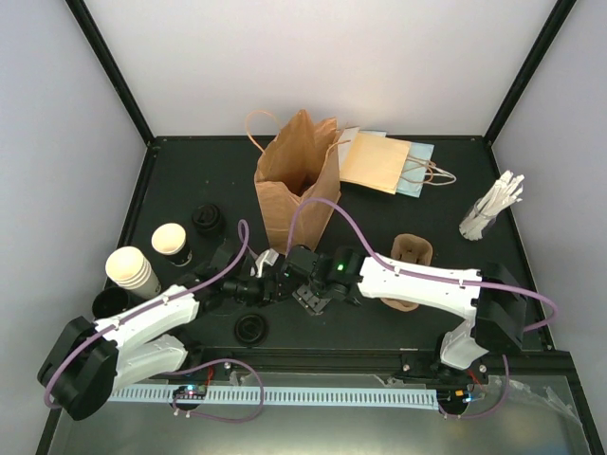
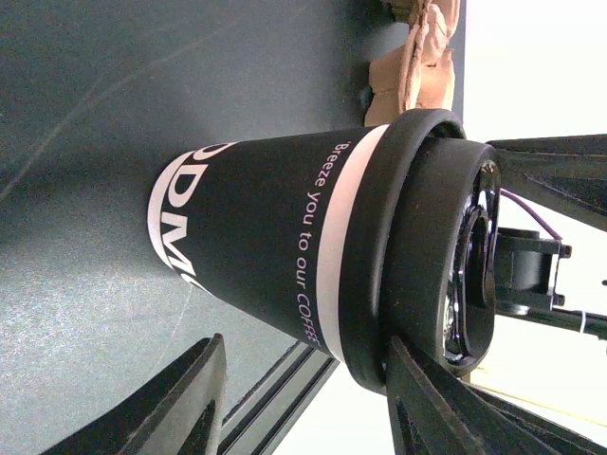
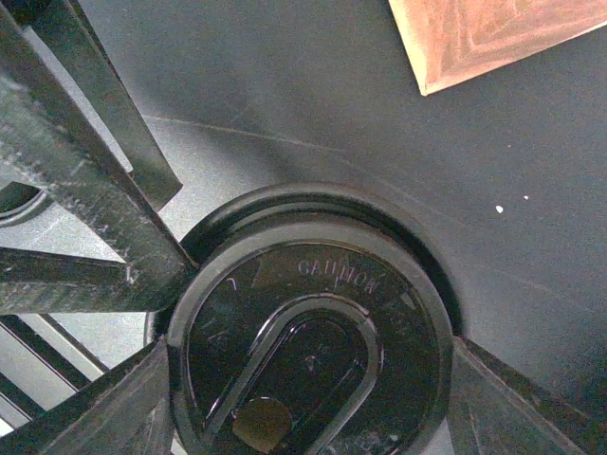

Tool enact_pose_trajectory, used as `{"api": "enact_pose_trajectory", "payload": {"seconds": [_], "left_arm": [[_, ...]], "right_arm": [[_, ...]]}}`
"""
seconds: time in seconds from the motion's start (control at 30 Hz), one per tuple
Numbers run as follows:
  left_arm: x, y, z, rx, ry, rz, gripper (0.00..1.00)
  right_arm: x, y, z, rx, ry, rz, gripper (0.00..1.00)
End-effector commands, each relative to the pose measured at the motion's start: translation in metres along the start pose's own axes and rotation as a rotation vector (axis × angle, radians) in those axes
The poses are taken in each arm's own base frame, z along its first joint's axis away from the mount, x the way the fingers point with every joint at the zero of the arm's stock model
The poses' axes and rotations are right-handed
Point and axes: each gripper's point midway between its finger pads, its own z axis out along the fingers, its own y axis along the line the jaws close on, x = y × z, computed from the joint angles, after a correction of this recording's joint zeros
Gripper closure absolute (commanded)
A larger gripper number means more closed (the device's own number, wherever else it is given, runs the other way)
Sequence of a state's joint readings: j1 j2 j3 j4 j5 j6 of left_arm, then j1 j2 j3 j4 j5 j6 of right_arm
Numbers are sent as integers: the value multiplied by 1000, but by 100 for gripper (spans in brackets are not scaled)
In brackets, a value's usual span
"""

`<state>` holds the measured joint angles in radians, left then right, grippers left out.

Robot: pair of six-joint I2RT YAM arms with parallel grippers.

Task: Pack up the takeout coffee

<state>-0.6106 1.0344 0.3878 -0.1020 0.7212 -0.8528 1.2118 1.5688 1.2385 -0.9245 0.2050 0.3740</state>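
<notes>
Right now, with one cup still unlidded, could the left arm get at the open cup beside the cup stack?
Probably yes: the open cup stands unobstructed on that arm's side, and the left gripper is open, with one fingertip against the lidded cup.

Stock on the table, as I count it from the feeds:

- Sleeved paper cups: two, an open cup (image 1: 171,241) and a lidded cup (image 2: 256,251).
- Ribbed cream cup (image 1: 132,270), no sleeve: one; I cannot tell whether it is a stack.
- Black lids: three, a fitted lid (image 3: 313,365), a far loose lid (image 1: 207,218) and a near loose lid (image 1: 251,329).
- Dark round item (image 1: 109,303): one, kind unclear.
- Standing brown bag (image 1: 294,185): one.
- Flat handled bags: two, a tan bag (image 1: 375,163) and a pale blue bag (image 1: 420,188).
- Pulp carrier (image 1: 414,250): one.
- Holder of white sticks (image 1: 491,210): one.
</notes>
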Motion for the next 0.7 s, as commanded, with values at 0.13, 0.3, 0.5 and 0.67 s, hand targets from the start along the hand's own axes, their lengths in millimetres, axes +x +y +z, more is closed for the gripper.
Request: {"api": "enact_pose_trajectory", "payload": {"seconds": [0.13, 0.3, 0.5, 0.67], "left_arm": [[6, -14, 10, 42, 10, 19, 53], [13, -17, 16, 45, 32, 22, 53], [14, -17, 24, 40, 39, 10, 53], [16, -11, 26, 14, 30, -17, 55]], "right_arm": [[34, 8, 30, -21, 178, -26, 30], [30, 10, 27, -29, 171, -28, 30], [30, 10, 27, -29, 172, -31, 30], [30, 10, 29, -30, 176, -31, 30]]}}
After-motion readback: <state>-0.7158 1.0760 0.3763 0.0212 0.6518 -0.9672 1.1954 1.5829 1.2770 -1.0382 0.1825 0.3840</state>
